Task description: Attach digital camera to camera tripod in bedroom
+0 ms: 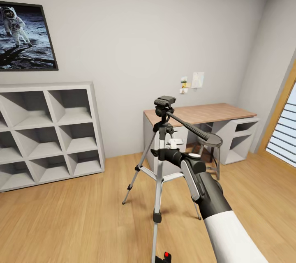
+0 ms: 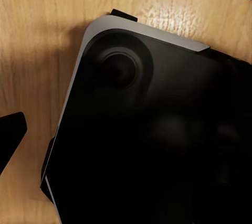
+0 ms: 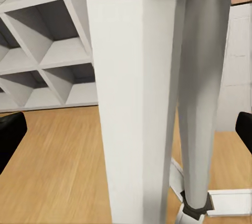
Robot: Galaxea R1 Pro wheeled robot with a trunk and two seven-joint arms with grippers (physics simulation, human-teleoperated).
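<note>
The camera tripod stands on the plank floor mid-room, silver-white legs spread, its dark head bare on top and the black pan handle slanting toward the desk. My right gripper is at the tripod's upper legs. In the right wrist view it is open, with a white leg between the fingers, which do not touch it. A small black thing with a red dot, apparently the digital camera, lies on the floor by the front leg's foot. My left gripper hangs open over my dark base.
A wood-topped white desk stands against the back wall with a grey stool in front of it. White cube shelves fill the left wall under an astronaut picture. A wood-framed window is at right. Open floor lies left of the tripod.
</note>
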